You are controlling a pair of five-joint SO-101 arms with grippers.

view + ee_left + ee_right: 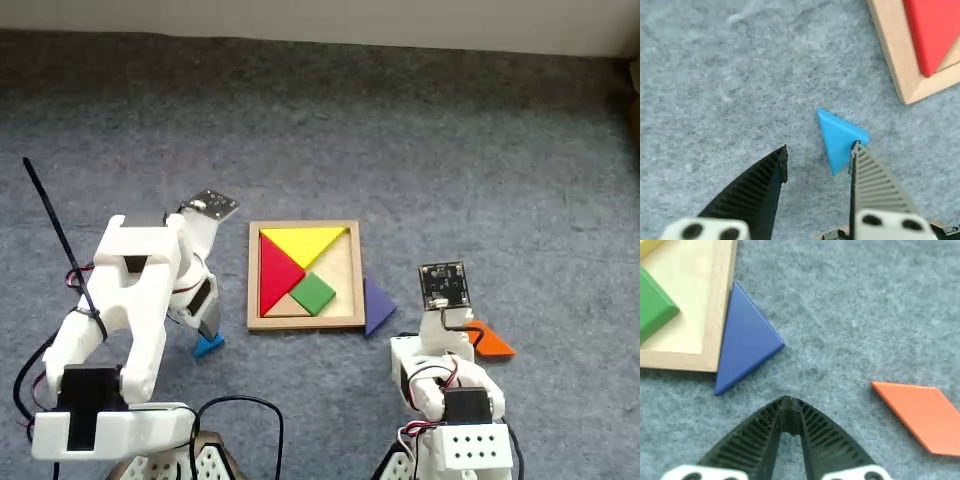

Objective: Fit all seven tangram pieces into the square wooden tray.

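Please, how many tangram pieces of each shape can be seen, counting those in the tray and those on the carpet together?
Triangles: 5 (yellow triangle, red triangle, pale tan triangle, dark blue triangle, light blue triangle)
Squares: 1 (green square)
Parallelograms: 1 (orange parallelogram)
Total: 7

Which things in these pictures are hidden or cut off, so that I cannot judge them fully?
1. High view: the light blue triangle lies partly under the left gripper.
2. High view: the orange piece is partly behind the right arm.
3. Left wrist view: the tray is cut off by the picture's edge.
4. Right wrist view: the orange piece runs past the picture's edge.
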